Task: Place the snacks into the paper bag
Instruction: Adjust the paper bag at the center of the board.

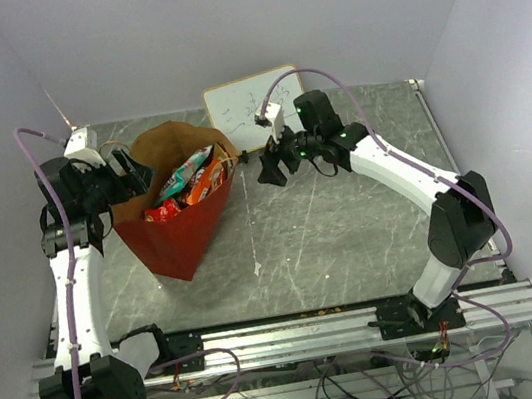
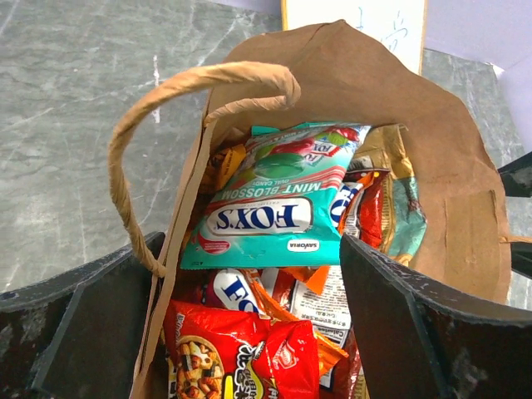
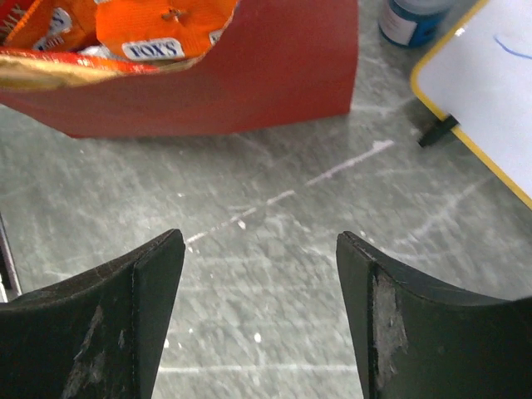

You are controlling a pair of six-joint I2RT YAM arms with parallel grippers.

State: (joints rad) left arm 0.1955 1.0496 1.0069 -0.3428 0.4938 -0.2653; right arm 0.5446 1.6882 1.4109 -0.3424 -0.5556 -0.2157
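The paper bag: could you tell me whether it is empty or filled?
Filled: the paper bag holds snacks piled near its rim.

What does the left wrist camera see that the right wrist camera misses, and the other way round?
Only the left wrist view shows the brown inside of the paper bag, its twisted handle and a teal Fox's Mint Blossom packet. Only the right wrist view shows the bag's red outside, a blue container and what looks like a black pen. Both show the whiteboard, the grey table and snacks in the bag.
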